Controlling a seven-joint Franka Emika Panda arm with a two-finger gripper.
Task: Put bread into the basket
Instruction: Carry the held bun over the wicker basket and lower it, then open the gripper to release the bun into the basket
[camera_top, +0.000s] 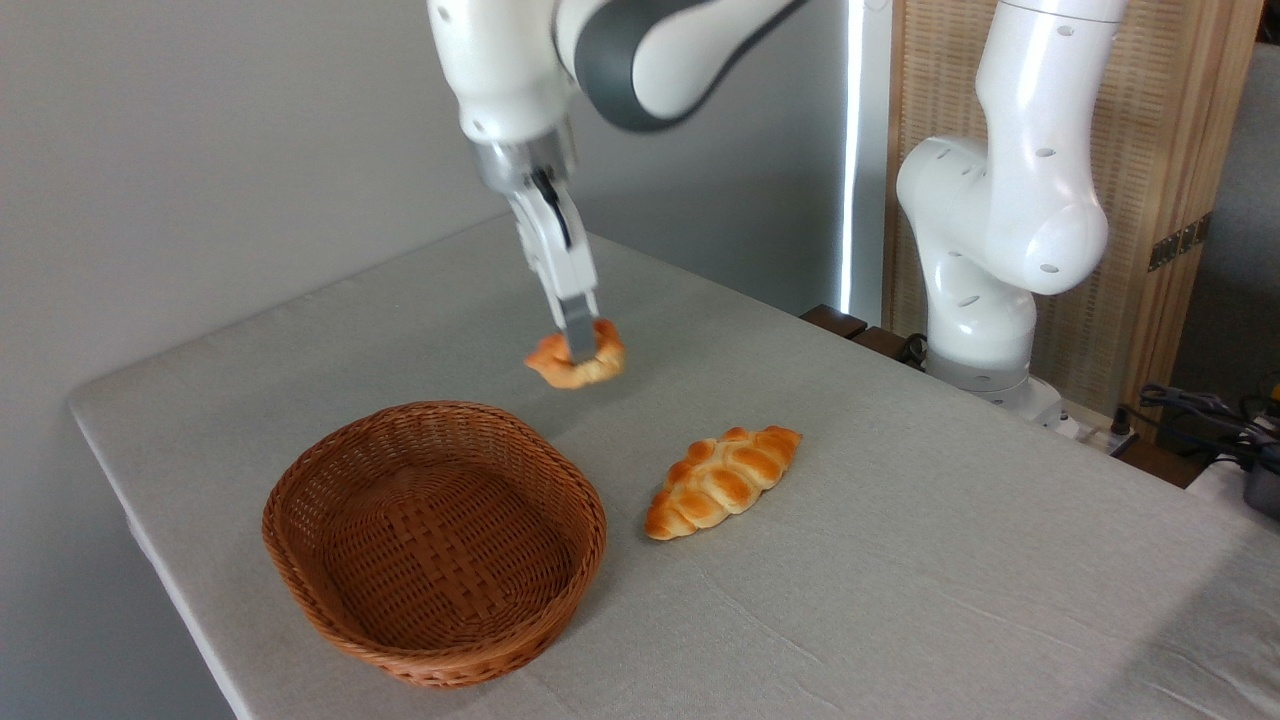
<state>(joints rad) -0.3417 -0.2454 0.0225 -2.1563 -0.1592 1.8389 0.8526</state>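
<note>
One finger (579, 335) visible | end effector (580, 345) grips bread (577, 361) | far finger hidden

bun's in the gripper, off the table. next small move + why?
Probably carry it toward the camera and a little left, then lower. The gripper is shut on the bun, which seems to hang beyond the far rim of the basket, not over its empty hollow. The braided loaf lies clear, to the right.

I see the bread (575, 362) — small, golden, knotted — lifted clear of the table, just behind my empty brown wicker basket (434, 540).
</note>
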